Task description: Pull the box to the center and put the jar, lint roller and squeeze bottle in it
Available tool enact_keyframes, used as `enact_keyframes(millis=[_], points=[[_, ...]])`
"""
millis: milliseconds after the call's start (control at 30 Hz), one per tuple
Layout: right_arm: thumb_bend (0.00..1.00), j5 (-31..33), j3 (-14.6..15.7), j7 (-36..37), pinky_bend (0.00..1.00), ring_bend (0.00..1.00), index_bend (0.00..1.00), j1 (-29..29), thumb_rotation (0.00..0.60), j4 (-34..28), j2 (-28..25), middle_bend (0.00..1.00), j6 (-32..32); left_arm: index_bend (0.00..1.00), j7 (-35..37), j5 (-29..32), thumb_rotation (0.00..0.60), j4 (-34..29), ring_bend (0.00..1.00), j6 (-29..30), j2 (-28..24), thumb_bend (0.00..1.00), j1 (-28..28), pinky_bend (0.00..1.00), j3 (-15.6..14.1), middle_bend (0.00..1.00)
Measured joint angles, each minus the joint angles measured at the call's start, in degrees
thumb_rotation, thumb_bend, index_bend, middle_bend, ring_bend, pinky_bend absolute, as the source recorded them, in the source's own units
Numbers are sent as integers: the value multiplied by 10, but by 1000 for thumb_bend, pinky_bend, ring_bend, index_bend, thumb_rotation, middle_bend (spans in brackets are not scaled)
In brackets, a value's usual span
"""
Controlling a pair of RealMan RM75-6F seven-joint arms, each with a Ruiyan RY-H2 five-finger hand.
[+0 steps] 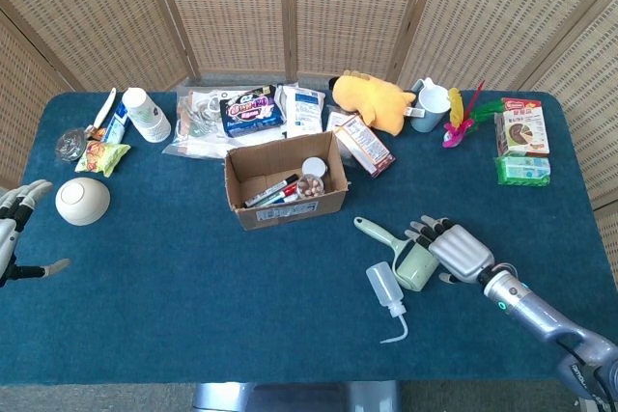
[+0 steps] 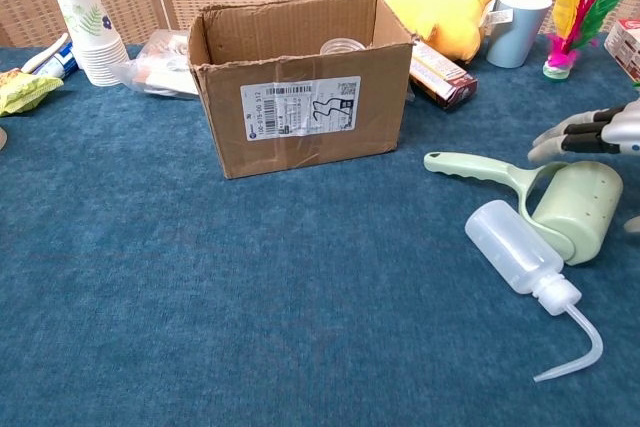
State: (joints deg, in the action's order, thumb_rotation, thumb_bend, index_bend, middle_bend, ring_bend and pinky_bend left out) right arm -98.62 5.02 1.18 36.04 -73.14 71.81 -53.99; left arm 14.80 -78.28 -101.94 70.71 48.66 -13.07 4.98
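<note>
The open cardboard box (image 1: 285, 181) (image 2: 300, 87) stands mid-table; the clear jar (image 1: 313, 173) (image 2: 343, 45) with a white lid sits inside it among pens. A pale green lint roller (image 1: 407, 254) (image 2: 545, 193) lies right of the box, handle toward it. Beside it lies the translucent squeeze bottle (image 1: 386, 290) (image 2: 521, 254), its bent nozzle pointing at the front edge. My right hand (image 1: 451, 249) (image 2: 598, 132) hovers open just right of the roller's head, fingers spread over it. My left hand (image 1: 14, 221) is open at the table's far left edge.
Behind the box lie packets (image 1: 251, 111), a yellow plush (image 1: 375, 100), a blue mug (image 1: 429, 107), a feather toy (image 1: 462, 116) and a small carton (image 1: 364, 145). Paper cups (image 1: 146, 115) and a white bowl (image 1: 82, 201) sit at the left, boxes (image 1: 522, 142) at the right.
</note>
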Motion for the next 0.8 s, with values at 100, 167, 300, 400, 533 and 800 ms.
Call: enact_keyframes(millis=[100, 167, 300, 400, 533, 800], points=[[84, 1, 0, 3, 238, 209, 217, -1, 600, 11, 12, 243, -5, 0, 3, -2, 600, 1, 0, -1, -1, 50, 0, 75, 0, 0], [117, 0, 1, 7, 241, 245, 275, -2, 600, 19, 19, 299, -10, 0, 4, -2, 600, 1, 0, -1, -1, 50, 0, 75, -1, 0], [131, -7, 5, 16, 267, 305, 373, -7, 600, 39, 34, 380, -32, 0, 5, -3, 600, 2, 0, -2, -1, 50, -1, 75, -1, 0], [133, -14, 6, 20, 290, 338, 419, -13, 600, 54, 45, 420, -56, 0, 4, -3, 600, 1, 0, -2, -1, 50, -1, 75, -2, 0], [131, -21, 8, 30, 302, 347, 429, -22, 600, 68, 53, 431, -87, 0, 2, -3, 600, 1, 0, -2, 0, 50, -1, 75, -2, 0], [129, -26, 3, 53, 325, 360, 448, -33, 600, 55, 36, 442, -138, 0, -1, -1, 600, 1, 0, -5, 1, 50, -2, 76, -2, 0]])
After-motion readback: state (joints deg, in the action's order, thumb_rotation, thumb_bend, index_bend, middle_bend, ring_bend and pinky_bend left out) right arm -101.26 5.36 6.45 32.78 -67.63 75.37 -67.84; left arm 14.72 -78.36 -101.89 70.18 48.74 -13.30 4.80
